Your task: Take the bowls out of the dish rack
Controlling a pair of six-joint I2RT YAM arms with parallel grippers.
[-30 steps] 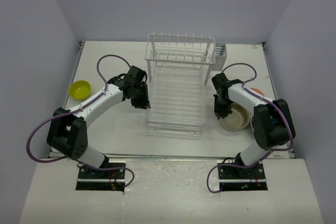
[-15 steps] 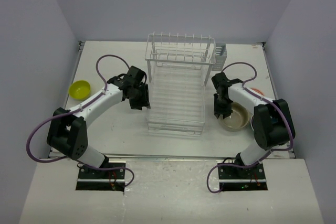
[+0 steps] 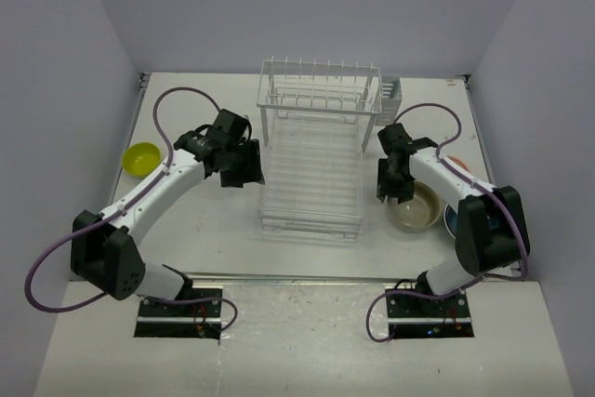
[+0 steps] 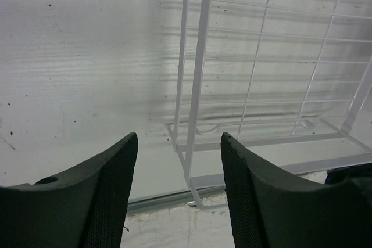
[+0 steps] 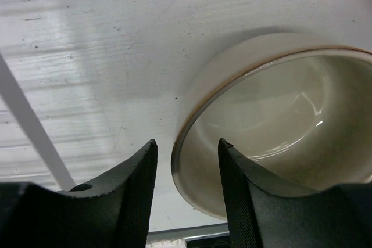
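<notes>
The right gripper stands open. Its two fingers straddle the near rim of the beige-cream round bowl with a gap on each side, so nothing is clamped. That bowl sits upright on the white worktop, just below and ahead of the gripper, on the side away from the white wire dish rack. It reads as parked outside the rack, where unloaded bowls belong. A sliver of a dark blue bowl shows just beyond it, under the right arm.

The left gripper is open too and empty, hanging just beside the rack's left edge with only bare wire grid ahead of it. The yellow-green round bowl lies well apart from this gripper, on its side away from the rack. No bowl shows in the rack, so the unloading looks close to finished.
</notes>
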